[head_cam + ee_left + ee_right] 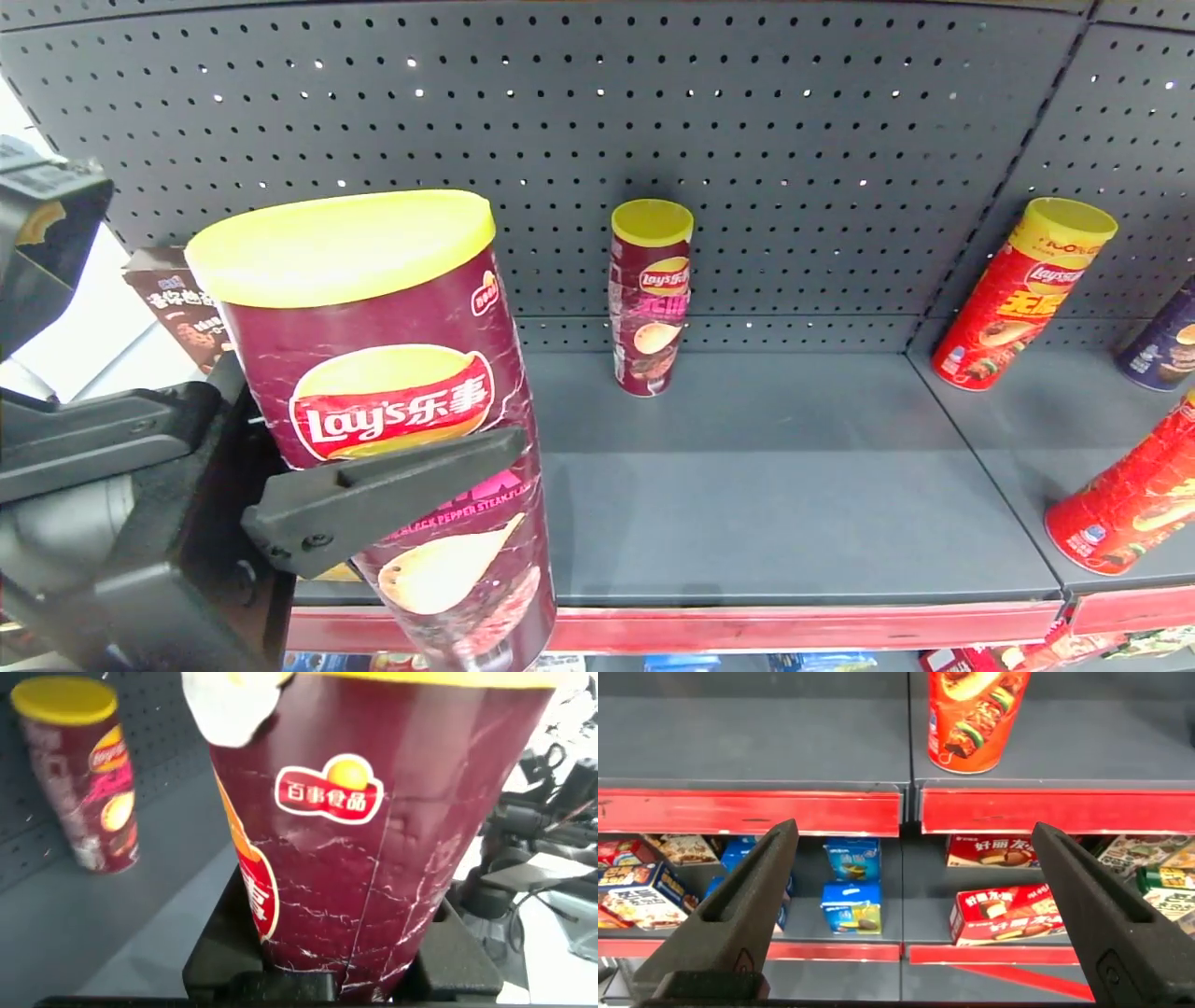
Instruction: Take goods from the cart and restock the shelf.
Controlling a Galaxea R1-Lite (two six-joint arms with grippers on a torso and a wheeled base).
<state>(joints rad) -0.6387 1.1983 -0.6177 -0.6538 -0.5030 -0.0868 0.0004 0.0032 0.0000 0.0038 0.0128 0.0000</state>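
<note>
My left gripper (373, 485) is shut on a maroon chip can (392, 411) with a yellow lid, held upright in front of the shelf's left front edge. The left wrist view has the same held can (374, 840) up close between the fingers. A second maroon chip can (651, 297) stands upright at the back of the grey shelf (766, 495), and it is visible farther off as the standing can (84, 775). My right gripper (915, 915) is open, its fingers spread wide below the shelf's red front edge (757, 812).
Red chip cans stand on the right shelf section: one (1022, 294) upright at the back, one (1130, 504) near the front, plus a purple can (1162, 345). A brown box (177, 308) sits at the back left. Lower shelves hold boxed snacks (850, 891).
</note>
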